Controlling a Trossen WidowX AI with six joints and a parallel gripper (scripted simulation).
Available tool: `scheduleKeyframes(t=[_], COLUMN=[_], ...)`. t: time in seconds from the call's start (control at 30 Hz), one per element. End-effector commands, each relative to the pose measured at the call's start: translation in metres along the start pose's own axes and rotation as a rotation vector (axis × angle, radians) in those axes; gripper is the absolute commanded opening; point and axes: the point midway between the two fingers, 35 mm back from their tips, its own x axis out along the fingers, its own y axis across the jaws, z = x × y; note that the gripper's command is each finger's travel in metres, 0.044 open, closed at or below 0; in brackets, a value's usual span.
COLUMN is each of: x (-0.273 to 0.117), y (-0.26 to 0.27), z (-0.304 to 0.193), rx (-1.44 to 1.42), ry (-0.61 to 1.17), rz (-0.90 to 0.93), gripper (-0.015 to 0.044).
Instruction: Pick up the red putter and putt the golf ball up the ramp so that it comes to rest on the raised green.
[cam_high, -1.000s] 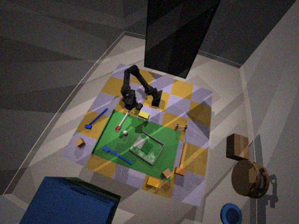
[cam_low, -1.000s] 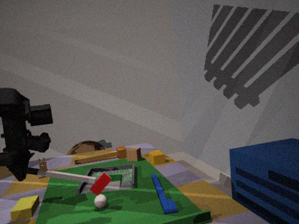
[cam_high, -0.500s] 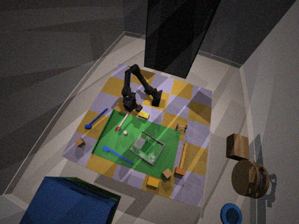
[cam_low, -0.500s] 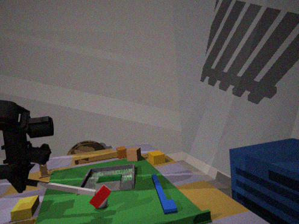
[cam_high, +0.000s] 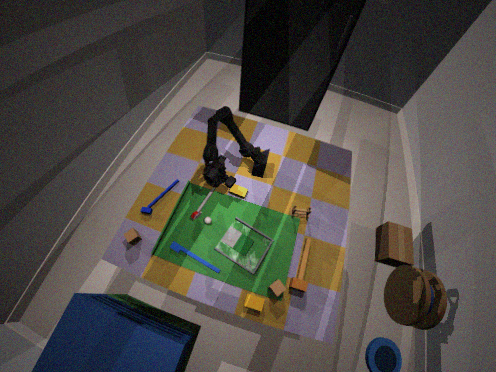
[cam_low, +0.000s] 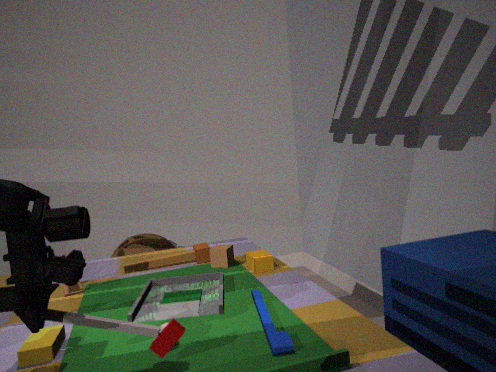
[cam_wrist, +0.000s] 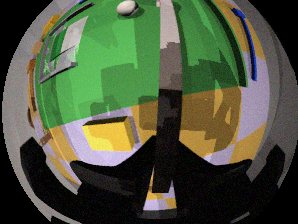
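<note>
My gripper (cam_high: 215, 184) (cam_low: 44, 316) (cam_wrist: 162, 139) is shut on the dark handle of the red putter. The putter's grey shaft (cam_high: 204, 201) (cam_low: 115, 324) (cam_wrist: 169, 30) slopes out over the green mat to its red head (cam_high: 195, 215) (cam_low: 167, 338). The white golf ball (cam_high: 208, 220) (cam_wrist: 127, 8) sits on the mat just beside the head, with a small gap in the top view; the exterior view mostly hides it behind the head. The grey-walled raised green (cam_high: 264, 258) (cam_low: 218, 300) (cam_wrist: 59, 72) stands beyond the ball, its pale ramp (cam_high: 231, 237) on the ball's side.
A yellow block (cam_high: 238, 191) (cam_low: 42, 345) (cam_wrist: 110, 137) lies near the gripper. A blue bar (cam_high: 200, 260) (cam_low: 265, 320) lies on the green mat (cam_high: 175, 227). A blue putter (cam_high: 162, 195) (cam_wrist: 248, 40) lies outside it. Wooden blocks and an orange block (cam_high: 254, 302) (cam_low: 260, 261) are at the far end.
</note>
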Motion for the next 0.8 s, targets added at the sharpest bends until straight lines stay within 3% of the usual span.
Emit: scheduleKeyframes(t=[0.0,0.77], x=[0.005,0.013], y=[0.001,-0.02], z=[0.0,0.0], rx=[-0.002,0.0], ry=[-0.005,-0.004], rz=[0.006,0.003], gripper=[0.0,0.0])
